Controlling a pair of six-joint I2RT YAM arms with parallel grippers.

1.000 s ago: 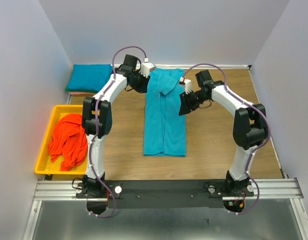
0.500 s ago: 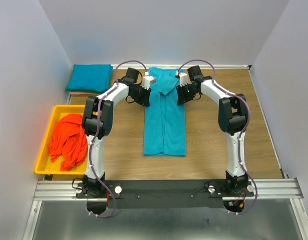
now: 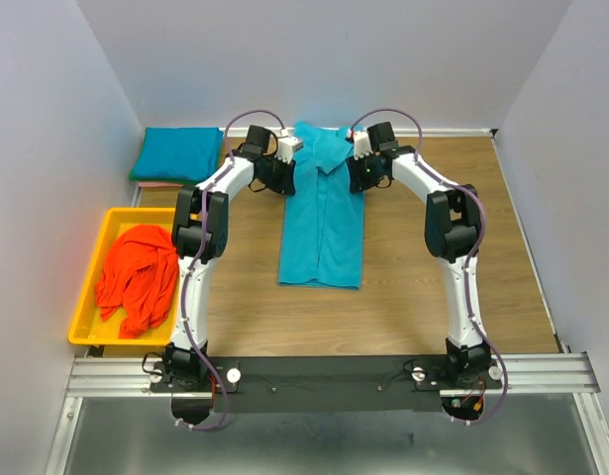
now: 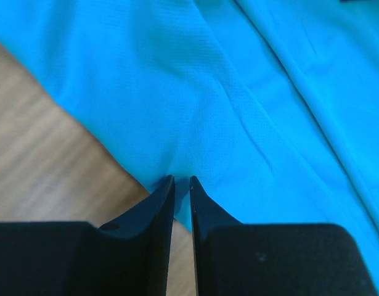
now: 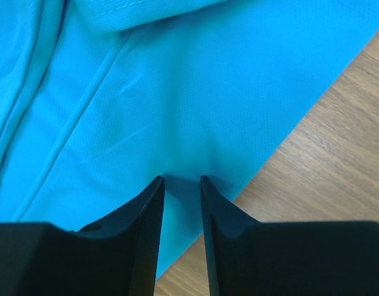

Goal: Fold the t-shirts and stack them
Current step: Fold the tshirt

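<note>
Left end effector point(image 4: 182, 179) is pinching limp, light teal t-shirt point(image 3: 324, 228) at far-left edge; right end effector point(image 5: 181, 179) is straddling far-right edge, grip unclear.

1 yellow plastic tray point(image 3: 84, 297) sits at the left edge of the wooden tabletop point(image 3: 413, 287), toward the near side. 1 aluminium rail point(image 3: 542, 368) spans the near edge. Plain pale walls point(image 3: 334, 59) enclose 3 sides.
</note>
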